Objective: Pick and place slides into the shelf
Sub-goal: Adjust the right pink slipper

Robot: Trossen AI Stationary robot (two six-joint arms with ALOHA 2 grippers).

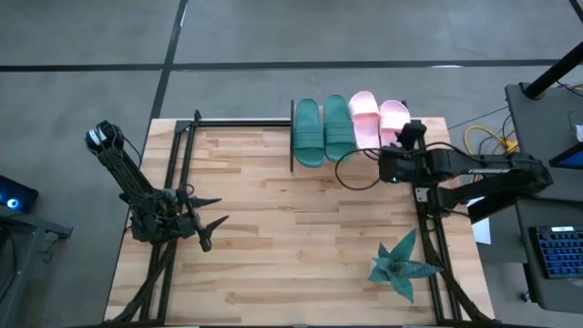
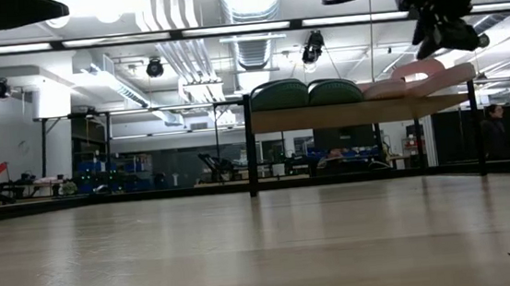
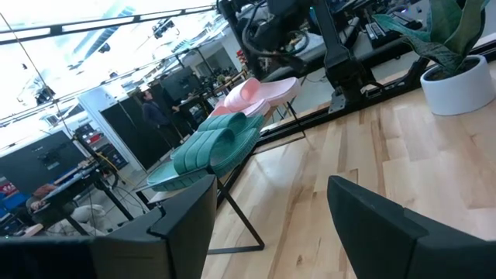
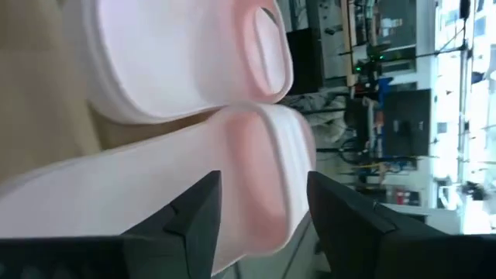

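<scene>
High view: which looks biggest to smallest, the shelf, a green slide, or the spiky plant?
1. Shelf, as wide as all four slides.
2. Spiky plant.
3. Green slide.

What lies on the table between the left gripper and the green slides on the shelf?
In the high view, nothing: only bare tabletop lies between the left gripper and the green slides on the shelf.

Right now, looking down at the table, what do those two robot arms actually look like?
Both are dark, nearly black, jointed arms. The left arm's two-finger gripper ends in thin pointed dark fingers; its far end has a rounded part with a pale patch. The right arm's two-finger gripper has blocky dark housings, a black cable looping beside it and a small green light. Up close, the fingers are matte black slabs.
</scene>
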